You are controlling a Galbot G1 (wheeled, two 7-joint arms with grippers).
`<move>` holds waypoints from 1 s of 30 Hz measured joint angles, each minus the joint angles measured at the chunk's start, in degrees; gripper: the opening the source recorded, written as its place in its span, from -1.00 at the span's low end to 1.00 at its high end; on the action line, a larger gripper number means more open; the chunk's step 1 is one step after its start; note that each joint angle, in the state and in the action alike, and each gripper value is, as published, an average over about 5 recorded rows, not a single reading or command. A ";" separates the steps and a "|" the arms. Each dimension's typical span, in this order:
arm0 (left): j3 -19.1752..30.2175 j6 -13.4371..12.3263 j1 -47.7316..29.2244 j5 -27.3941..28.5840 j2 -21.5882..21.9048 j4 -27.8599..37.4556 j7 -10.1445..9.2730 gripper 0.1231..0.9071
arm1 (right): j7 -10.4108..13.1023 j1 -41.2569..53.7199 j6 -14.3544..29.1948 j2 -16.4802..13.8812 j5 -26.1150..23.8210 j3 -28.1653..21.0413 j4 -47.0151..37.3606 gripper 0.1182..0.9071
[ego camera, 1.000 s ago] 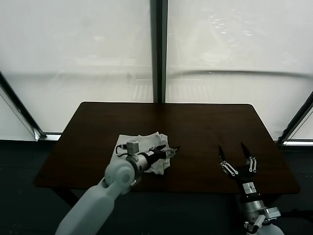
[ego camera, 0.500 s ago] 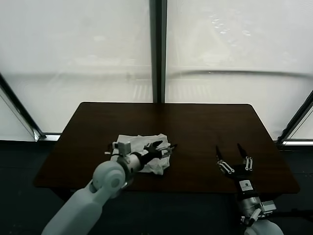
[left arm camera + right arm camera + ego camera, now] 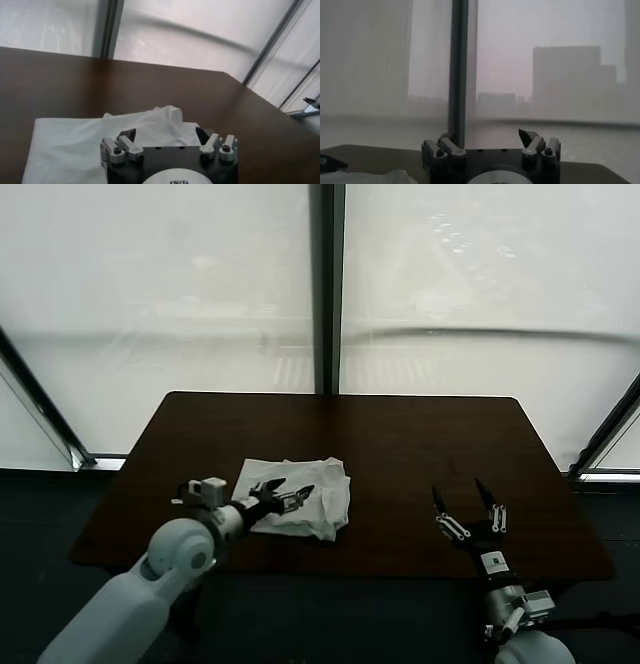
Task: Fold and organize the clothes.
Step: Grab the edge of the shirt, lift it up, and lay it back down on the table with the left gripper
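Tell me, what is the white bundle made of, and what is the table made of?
The white bundle looks like soft, thin cloth, likely cotton: it lies in rumpled folds with floppy edges and has a dull, matte surface. The table looks like dark brown wood or a wood-look top, smooth with a slight sheen, since window light glints off it in the left wrist view. I cannot tell whether it is solid wood.
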 joint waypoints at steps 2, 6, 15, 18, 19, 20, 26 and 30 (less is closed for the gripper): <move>0.82 0.01 -0.68 0.51 -1.60 0.85 0.07 1.00 | -0.01 -0.14 -0.04 0.18 -0.07 0.09 0.25 1.00; 2.21 -0.20 -2.32 1.94 -4.26 2.92 0.38 1.00 | -0.03 -0.44 -0.12 0.46 -0.16 0.37 0.62 1.00; 3.03 -0.74 -3.60 3.74 -6.76 6.52 1.19 1.00 | -0.07 -0.47 -0.12 0.56 -0.16 0.87 0.58 1.00; 2.67 -0.58 -3.67 3.16 -6.43 6.26 1.03 1.00 | -0.08 -0.10 -0.12 0.58 -0.15 0.71 0.27 1.00; 2.50 -0.49 -3.67 2.82 -6.24 6.01 0.96 1.00 | -0.08 0.04 -0.12 0.58 -0.14 0.63 0.15 1.00; 2.34 -0.41 -3.66 2.47 -6.05 5.73 0.88 1.00 | -0.08 0.17 -0.12 0.60 -0.13 0.53 0.04 1.00; 2.02 -0.73 -4.13 2.93 -5.84 5.18 0.93 1.00 | -0.09 0.73 -0.12 0.80 -0.11 0.02 -0.27 1.00; 2.29 -1.21 -4.58 4.42 -6.88 6.74 1.43 1.00 | -0.09 0.52 -0.08 0.68 0.08 0.39 -0.14 1.00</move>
